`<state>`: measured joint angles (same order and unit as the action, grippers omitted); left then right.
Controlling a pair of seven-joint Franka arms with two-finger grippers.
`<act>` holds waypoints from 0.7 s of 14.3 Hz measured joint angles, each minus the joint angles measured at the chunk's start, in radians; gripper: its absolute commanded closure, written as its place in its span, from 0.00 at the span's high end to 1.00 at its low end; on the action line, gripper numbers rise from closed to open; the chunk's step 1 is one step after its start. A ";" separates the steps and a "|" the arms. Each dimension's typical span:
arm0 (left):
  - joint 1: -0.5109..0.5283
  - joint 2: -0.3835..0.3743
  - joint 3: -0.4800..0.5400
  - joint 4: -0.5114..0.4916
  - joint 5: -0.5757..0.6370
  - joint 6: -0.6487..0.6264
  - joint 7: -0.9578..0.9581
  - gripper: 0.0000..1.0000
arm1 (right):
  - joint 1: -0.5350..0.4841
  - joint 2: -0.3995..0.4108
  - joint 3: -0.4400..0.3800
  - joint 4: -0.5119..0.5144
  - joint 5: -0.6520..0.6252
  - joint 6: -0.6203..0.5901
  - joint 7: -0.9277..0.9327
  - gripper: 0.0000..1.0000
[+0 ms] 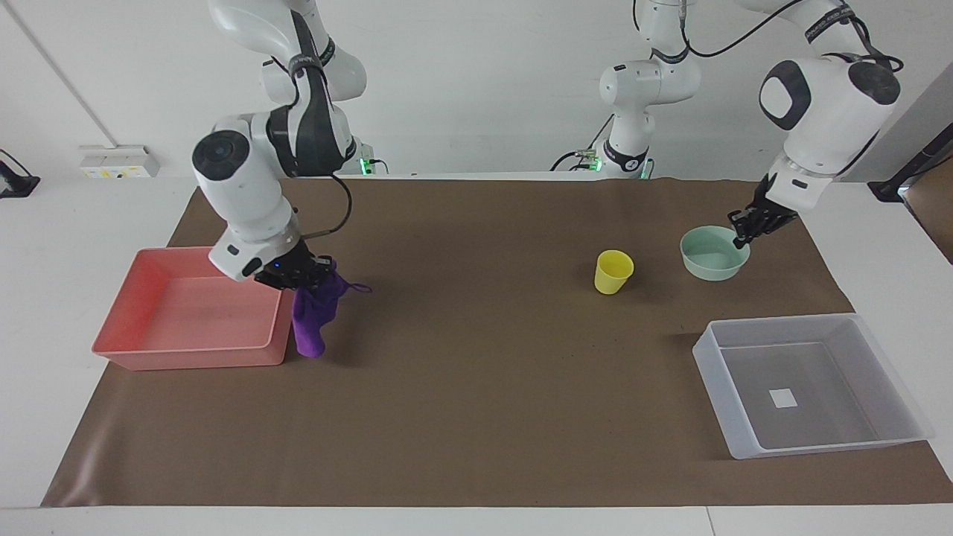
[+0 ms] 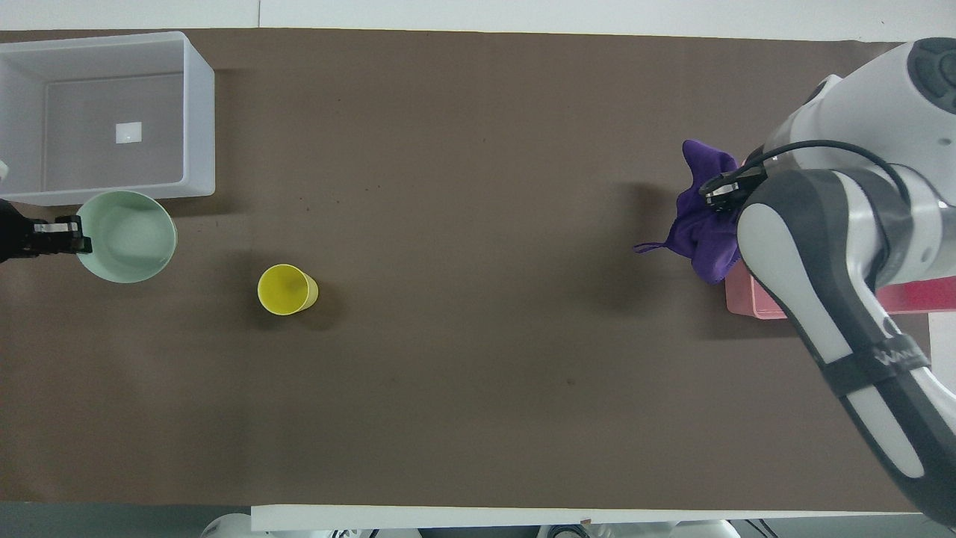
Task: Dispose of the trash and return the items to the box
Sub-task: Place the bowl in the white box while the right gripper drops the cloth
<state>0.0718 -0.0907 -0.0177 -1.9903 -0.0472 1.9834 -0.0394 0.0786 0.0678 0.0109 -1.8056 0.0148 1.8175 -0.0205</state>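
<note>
My right gripper point(image 1: 301, 274) is shut on the purple cloth point(image 1: 313, 316), which hangs from it beside the pink tray point(image 1: 186, 356), at the tray's edge toward the table's middle. In the overhead view the cloth point(image 2: 706, 232) hangs under the right gripper point(image 2: 723, 190). My left gripper point(image 1: 744, 227) is shut on the rim of the mint-green bowl point(image 1: 713, 254) and holds it above the mat. In the overhead view the bowl point(image 2: 128, 237) in the left gripper point(image 2: 71, 235) is at the edge of the clear bin point(image 2: 198, 112). The yellow cup point(image 1: 613, 272) stands upright on the mat.
The clear bin point(image 1: 819, 318) with a white square on its base sits at the left arm's end, farther from the robots than the cup point(image 2: 286, 289). The pink tray point(image 2: 754, 302) is at the right arm's end, mostly covered by the right arm. A brown mat covers the table.
</note>
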 measured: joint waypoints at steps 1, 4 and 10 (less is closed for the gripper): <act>0.016 0.071 0.001 0.077 -0.002 0.020 0.000 0.00 | -0.009 -0.022 0.000 0.018 -0.004 -0.037 0.000 0.00; 0.036 0.375 0.003 0.371 -0.005 0.063 -0.001 0.00 | -0.094 -0.063 -0.003 0.023 -0.021 -0.088 -0.055 0.01; 0.042 0.638 0.007 0.457 -0.005 0.204 -0.001 1.00 | -0.292 -0.070 -0.009 -0.141 -0.027 0.067 -0.237 0.04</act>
<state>0.1134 0.5471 -0.0103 -1.5332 -0.0525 2.1875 -0.0403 -0.2133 -0.0024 0.0021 -1.9465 -0.0125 1.8845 -0.2570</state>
